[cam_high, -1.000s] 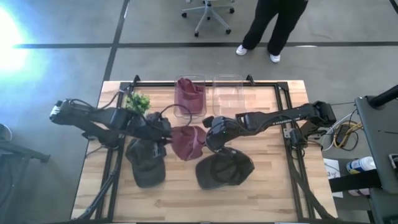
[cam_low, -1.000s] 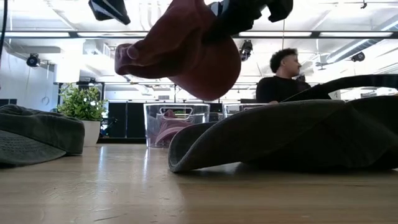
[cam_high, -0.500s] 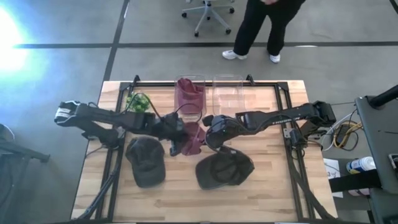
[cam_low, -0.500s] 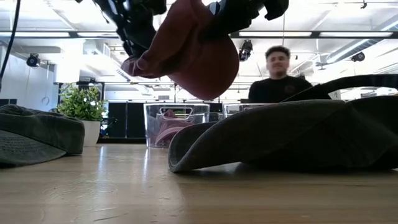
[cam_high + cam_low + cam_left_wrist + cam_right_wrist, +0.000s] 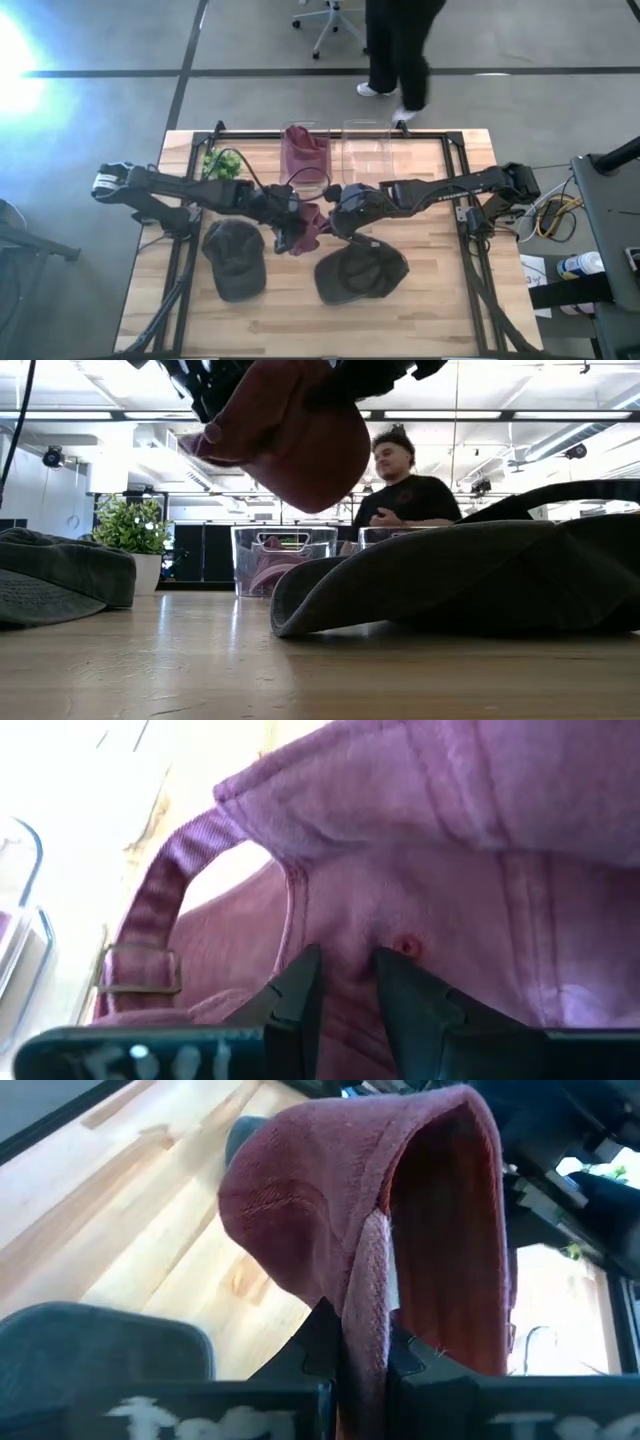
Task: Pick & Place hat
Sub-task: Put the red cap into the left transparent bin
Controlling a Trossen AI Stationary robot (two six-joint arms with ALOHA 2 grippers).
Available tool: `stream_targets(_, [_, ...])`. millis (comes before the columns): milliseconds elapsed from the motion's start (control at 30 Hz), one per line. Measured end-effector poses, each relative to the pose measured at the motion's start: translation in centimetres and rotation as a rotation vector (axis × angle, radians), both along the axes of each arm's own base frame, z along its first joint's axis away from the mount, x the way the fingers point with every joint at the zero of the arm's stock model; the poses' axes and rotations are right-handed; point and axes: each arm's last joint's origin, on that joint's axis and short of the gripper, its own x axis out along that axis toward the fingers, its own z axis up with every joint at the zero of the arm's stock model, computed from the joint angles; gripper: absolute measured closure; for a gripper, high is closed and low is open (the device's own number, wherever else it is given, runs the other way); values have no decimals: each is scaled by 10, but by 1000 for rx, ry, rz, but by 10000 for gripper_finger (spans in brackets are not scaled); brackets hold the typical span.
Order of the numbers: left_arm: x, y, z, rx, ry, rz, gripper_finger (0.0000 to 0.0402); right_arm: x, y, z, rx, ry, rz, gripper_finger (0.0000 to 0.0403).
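**Hidden and cut off**

In the low view, the maroon hat [image 5: 290, 435] is cropped by the top edge, and both arms are cut off there too. In the high view, the person [image 5: 398, 50] is shown only from the waist down. The dark cap [image 5: 470, 575] runs off the right edge.
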Motion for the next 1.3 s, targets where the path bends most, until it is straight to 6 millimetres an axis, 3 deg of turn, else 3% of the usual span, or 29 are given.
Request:
stream_targets(267, [-3, -2, 8, -44, 3, -20, 307, 0, 0, 2, 4, -13, -2, 390])
stream_targets(433, [-10, 0, 40, -7, -54, -31, 307, -3, -1, 1, -5, 26, -7, 390])
stream_targets(600, [-20, 0, 59, 20, -18, -43, 307, -7, -1, 1, -7, 49, -5, 390])
stream_targets(833, [-41, 6, 106, 120, -24, 91, 307, -9, -9, 5, 91, 51, -93, 390])
stream_targets(1067, [-76, 8, 137, 237, 35, 248, 307, -3, -43, 12, 406, -7, -348, 390])
stream_targets(1300, [-90, 5, 130, 195, 54, 304, 307, 4, -97, 29, 737, -296, -521, 390])
